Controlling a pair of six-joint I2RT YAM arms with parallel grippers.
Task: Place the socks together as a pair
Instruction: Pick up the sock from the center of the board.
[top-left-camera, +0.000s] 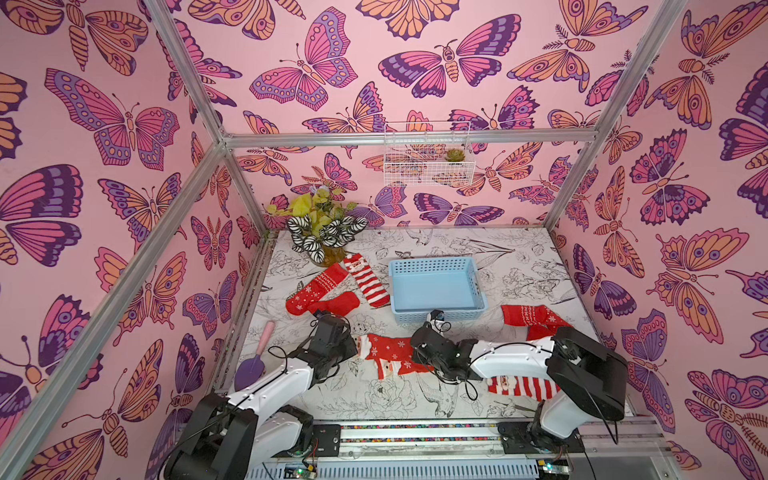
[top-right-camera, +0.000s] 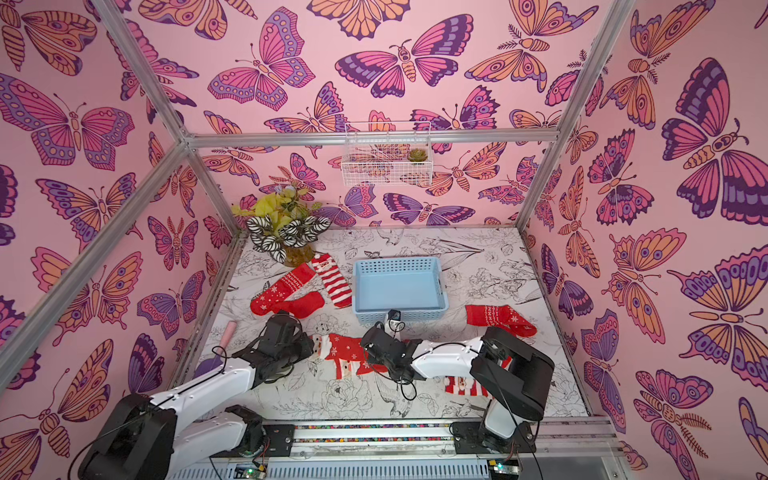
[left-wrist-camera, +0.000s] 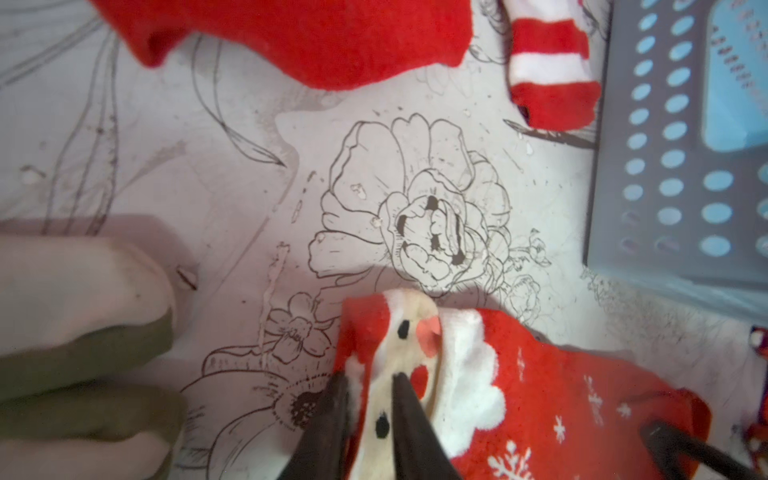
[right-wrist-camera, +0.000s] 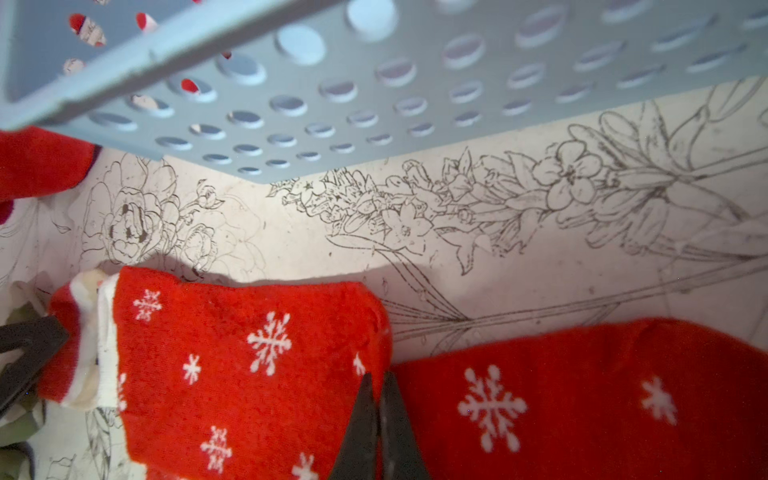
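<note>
Our left gripper (left-wrist-camera: 368, 378) pinches the sock (top-left-camera: 390, 347) at its Santa end, and our right gripper (right-wrist-camera: 378, 376) pinches its toe end, near the basket (top-left-camera: 436, 266). If we pull too hard, it might slip out.

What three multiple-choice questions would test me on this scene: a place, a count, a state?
1. Where is the light-blue perforated plastic basket? A hung on the wall; B on the flower-printed table; C on an arm.
2. How many red-and-white striped Santa socks show in a top view? A one; B two; C five.
3. The left gripper is: A wide open; B holding a trowel; C shut on a red snowflake sock's Santa-face cuff.
B: it rests on the table. B: one by the potted plant, another near the front. C: its fingers pinch the face.
</note>
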